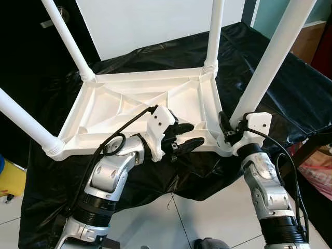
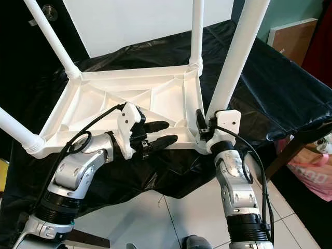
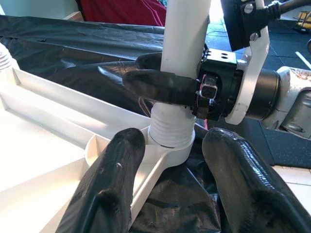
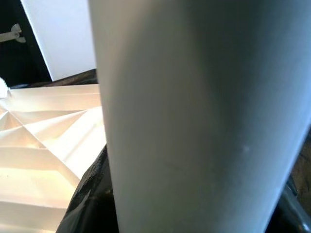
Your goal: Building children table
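A white plastic children's table top [image 1: 135,98] lies upside down on a black cloth, with a white leg rising from each corner. My right gripper [image 1: 230,125] is shut on the near-right leg [image 1: 264,67] just above its threaded socket [image 3: 170,131]. In the left wrist view its black fingers [image 3: 165,80] wrap that leg [image 3: 184,48]. My left gripper [image 1: 196,134] hovers open over the top's near edge, fingers pointing toward that corner with nothing between them. Close up in the right wrist view are the leg [image 4: 194,116] and the ribbed underside [image 4: 43,141].
The other legs stand at the far left [image 1: 67,39], far right [image 1: 213,31] and near left [image 1: 23,122]. The black cloth [image 1: 290,88] drapes a low surface. A yellow object [image 1: 10,179] sits left, a pink bag [image 1: 319,174] right, tiled floor [image 1: 207,218] below.
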